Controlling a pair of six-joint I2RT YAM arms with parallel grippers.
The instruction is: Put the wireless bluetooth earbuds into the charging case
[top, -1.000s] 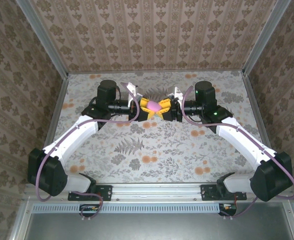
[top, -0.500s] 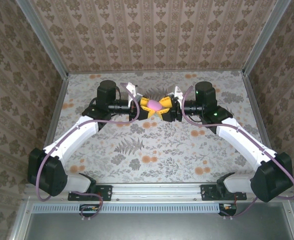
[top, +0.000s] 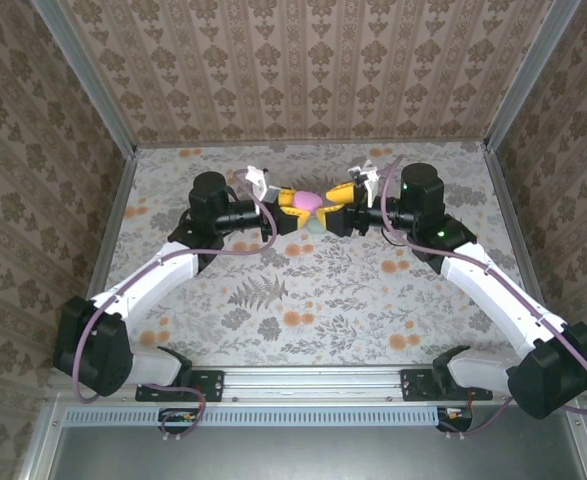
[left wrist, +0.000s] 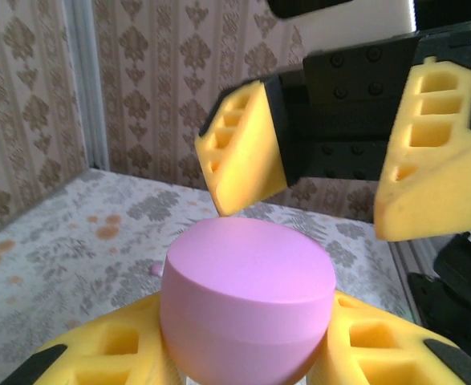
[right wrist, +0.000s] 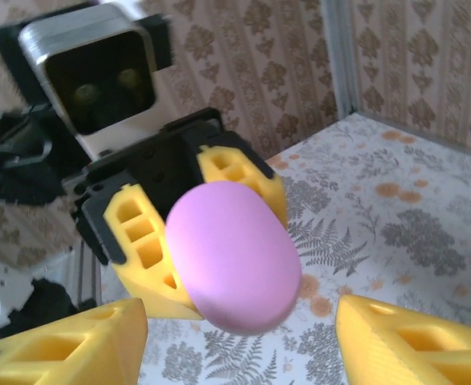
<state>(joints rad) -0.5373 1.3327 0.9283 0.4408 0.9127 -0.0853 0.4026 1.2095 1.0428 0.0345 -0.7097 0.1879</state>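
Note:
The charging case [left wrist: 247, 301] is a rounded pink shell with its lid closed. My left gripper [left wrist: 247, 357] is shut on it, a yellow pad on either side, and holds it above the table. In the top view the case [top: 307, 202] hangs between the two arms at the back middle. My right gripper [right wrist: 235, 353] faces it with its jaws open, its fingers [left wrist: 247, 152] apart from the case [right wrist: 231, 257] and holding nothing. A tiny pink piece [left wrist: 156, 269], perhaps an earbud, lies on the table beyond the case.
The floral table [top: 303, 300] is ringed by patterned walls with metal corner posts [top: 123, 190]. Both arms [top: 473, 265] reach in from the near edge and meet close together at the back middle.
My right gripper has opened and let go of the case, drawing back a little. The left gripper has closed on it, and both wrists have shifted toward the back wall.

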